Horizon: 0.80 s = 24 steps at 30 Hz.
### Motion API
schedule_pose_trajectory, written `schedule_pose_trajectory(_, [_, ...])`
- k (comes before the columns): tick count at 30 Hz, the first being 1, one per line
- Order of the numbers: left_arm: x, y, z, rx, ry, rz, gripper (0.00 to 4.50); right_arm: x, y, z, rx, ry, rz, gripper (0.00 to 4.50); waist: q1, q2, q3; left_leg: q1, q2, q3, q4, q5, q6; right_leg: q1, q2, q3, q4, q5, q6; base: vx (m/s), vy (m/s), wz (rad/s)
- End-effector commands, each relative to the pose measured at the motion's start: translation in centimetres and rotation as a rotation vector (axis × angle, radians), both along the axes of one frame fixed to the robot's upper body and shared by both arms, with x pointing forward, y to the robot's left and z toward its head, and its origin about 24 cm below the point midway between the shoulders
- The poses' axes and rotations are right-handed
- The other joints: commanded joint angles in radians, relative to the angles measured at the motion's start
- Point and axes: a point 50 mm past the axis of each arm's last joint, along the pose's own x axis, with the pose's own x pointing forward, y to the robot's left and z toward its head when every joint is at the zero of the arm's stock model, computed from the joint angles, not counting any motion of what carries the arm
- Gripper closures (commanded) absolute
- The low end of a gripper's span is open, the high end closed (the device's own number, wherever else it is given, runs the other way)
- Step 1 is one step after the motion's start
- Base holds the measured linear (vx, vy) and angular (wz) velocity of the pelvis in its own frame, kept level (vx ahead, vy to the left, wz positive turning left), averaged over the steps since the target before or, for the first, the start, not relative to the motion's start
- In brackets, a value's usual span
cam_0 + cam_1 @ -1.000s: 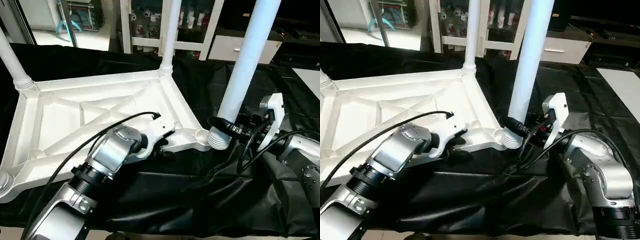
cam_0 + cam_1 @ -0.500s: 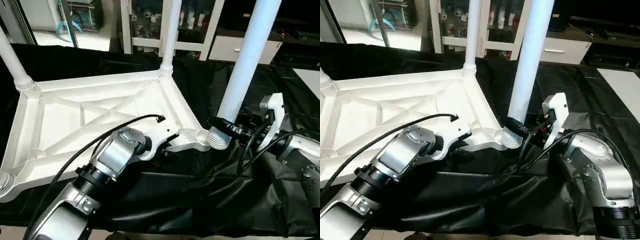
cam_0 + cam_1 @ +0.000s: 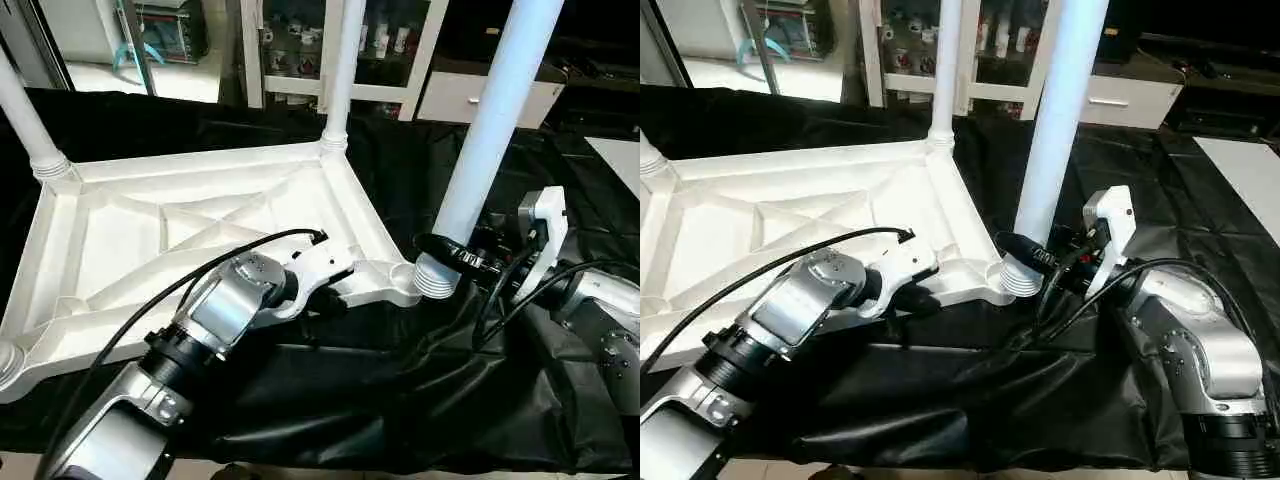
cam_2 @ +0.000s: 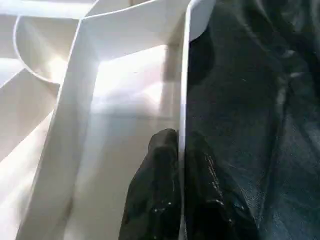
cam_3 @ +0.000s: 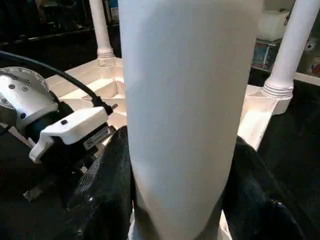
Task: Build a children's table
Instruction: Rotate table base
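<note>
The left claw [image 4: 181,200] has just pinched shut on the near rim of the upturned tabletop [image 3: 200,225], steadying it while the right claw [image 3: 455,257] holds the 4th leg [image 3: 480,150] beside its corner socket [image 3: 402,271].

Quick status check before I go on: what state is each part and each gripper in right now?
tabletop: upside down on the black cloth, ribbed underside up.
far legs: two standing upright in corner sockets.
fourth leg: tilted, ribbed end beside the near corner socket, not seated.
left gripper: shut on the tabletop's edge wall.
right gripper: closed around the fourth leg just above its ribbed end.
</note>
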Motion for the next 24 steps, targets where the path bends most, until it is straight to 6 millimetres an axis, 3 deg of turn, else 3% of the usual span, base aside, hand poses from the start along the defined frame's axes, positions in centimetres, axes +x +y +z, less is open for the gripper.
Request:
schedule_pose_trajectory(1, [-0.7, -0.3, -0.8, 0.018, 0.033, -0.032, 4.47, -0.1, 0.0, 0.3, 0.006, -0.014, -0.003, 2.62, 0.004, 0.002, -0.079, 0.013, 0.051, -0.022, -0.059, -0.061, 0.074, 0.057, -0.074, 0.05, -0.061, -0.01, -0.258, 0.0, 0.0, 0.0])
schedule_pose_trajectory(6, [-2.3, 0.7, -0.9, -0.001, 0.064, -0.184, 4.47, -0.1, 0.5, -0.4, 0.02, 0.032, -0.014, 2.62, -0.001, -0.002, -0.07, 0.012, 0.051, -0.021, -0.063, -0.071, 0.069, 0.053, -0.073, 0.051, -0.065, -0.039, -0.247, 0.0, 0.0, 0.0])
schedule_pose_trajectory(7, [-2.9, 1.2, -0.9, -0.008, 0.085, -0.231, 4.47, -0.3, 0.7, -0.7, 0.014, 0.046, -0.001, 2.62, -0.002, 0.001, -0.068, 0.015, 0.052, -0.02, -0.065, -0.088, 0.062, 0.051, -0.072, 0.051, -0.067, -0.066, -0.242, 0.0, 0.0, 0.0])
schedule_pose_trajectory(8, [-3.4, 1.5, -0.8, -0.017, 0.099, -0.276, 4.47, -0.5, 1.0, -0.9, 0.012, 0.056, 0.014, 2.62, -0.002, -0.004, -0.066, 0.016, 0.052, -0.021, -0.066, -0.096, 0.059, 0.05, -0.073, 0.051, -0.069, -0.083, -0.237, 0.0, 0.0, 0.0])
schedule_pose_trajectory(9, [-3.6, 1.9, -0.8, -0.014, 0.098, -0.291, 4.47, -0.6, 1.2, -1.0, 0.014, 0.068, 0.03, 2.62, -0.002, 0.001, -0.062, 0.016, 0.053, -0.021, -0.07, -0.115, 0.049, 0.047, -0.074, 0.051, -0.072, -0.123, -0.226, 0.0, 0.0, 0.0])
schedule_pose_trajectory(12, [-4.1, 2.5, -0.8, 0.001, 0.106, -0.305, 4.47, -1.0, 1.5, -1.2, 0.017, 0.088, 0.055, 2.62, -0.002, 0.002, -0.059, 0.025, 0.054, -0.018, -0.072, -0.144, 0.03, 0.038, -0.069, 0.052, -0.076, -0.159, -0.215, 0.0, 0.0, 0.0])
schedule_pose_trajectory(16, [-4.4, 3.3, -0.9, 0.04, 0.087, -0.308, 4.47, -1.7, 2.2, -1.9, -0.004, 0.159, 0.142, 2.62, -0.007, -0.008, -0.05, 0.02, 0.055, -0.019, -0.078, -0.163, 0.019, 0.037, -0.072, 0.054, -0.081, -0.216, -0.181, 0.0, 0.0, 0.0])
schedule_pose_trajectory(24, [-4.5, 3.3, -0.7, 0.042, 0.082, -0.317, 4.47, -1.7, 2.7, -3.0, -0.063, 0.216, 0.14, 2.62, -0.008, -0.014, -0.047, 0.016, 0.053, -0.019, -0.077, -0.141, 0.015, 0.036, -0.073, 0.055, -0.081, -0.217, -0.171, 0.0, 0.0, 0.0])
